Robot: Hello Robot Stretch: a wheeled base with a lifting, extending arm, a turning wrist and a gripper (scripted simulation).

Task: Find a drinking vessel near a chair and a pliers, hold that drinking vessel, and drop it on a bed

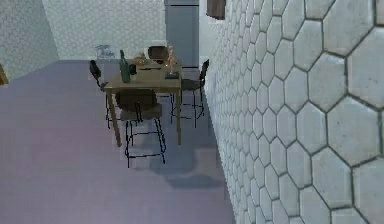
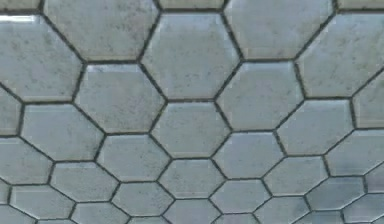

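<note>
Wall: hexagon-tiled wall, close alongside in the arm side view; it runs down the forward view's right.
Floor: bare purple-grey floor.
Near chair: dark wire-legged chair at the surface's near end.
Surface: wooden surface, just beside the wall.
Bottle: green bottle, upright on the surface's left part.
Drinking vessel: cannot be made out among the small items on the surface.
Side chairs: left chair, right chair.
Far end: tall grey unit.
Claw: state cannot be told.
</note>
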